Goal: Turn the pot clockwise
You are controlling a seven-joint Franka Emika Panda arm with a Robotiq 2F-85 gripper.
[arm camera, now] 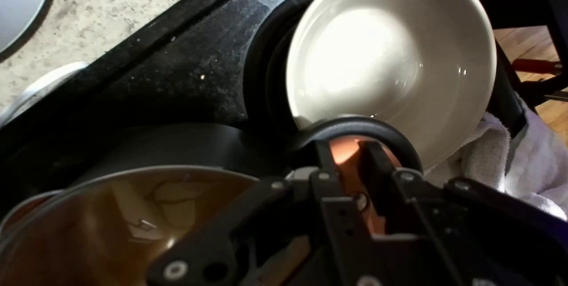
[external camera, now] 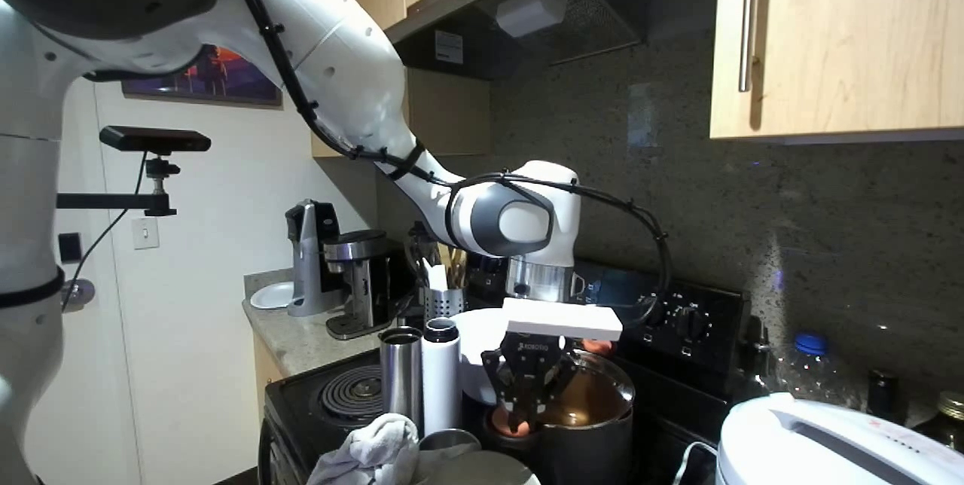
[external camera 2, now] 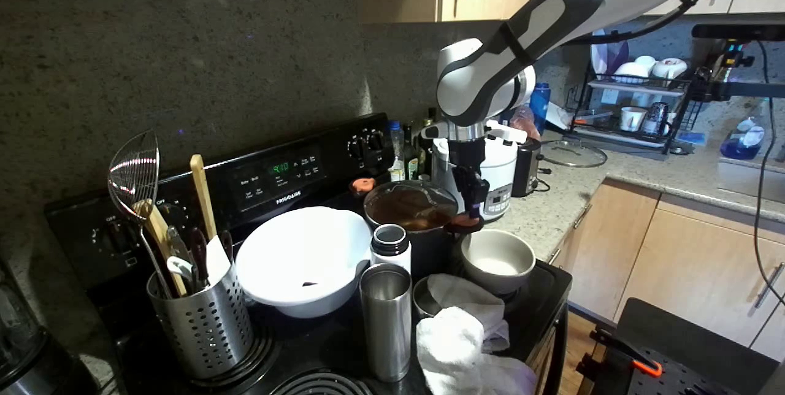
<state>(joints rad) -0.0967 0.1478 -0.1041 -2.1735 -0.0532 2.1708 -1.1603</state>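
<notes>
Stovetop [external camera 2: 331,338] crowded: basin [external camera 2: 288,251], bottle [external camera 2: 397,258], cream bowl [external camera 2: 500,278] near pot [external camera 2: 430,252].

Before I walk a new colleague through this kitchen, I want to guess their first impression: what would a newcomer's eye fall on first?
Probably the white robot arm, arched over the black stove in both exterior views, its gripper down at a black-and-orange handle of the pot with the copper-brown inside. Next, perhaps, the wide white basin, glaring between that pot and the perforated metal utensil holder in an exterior view.
</notes>
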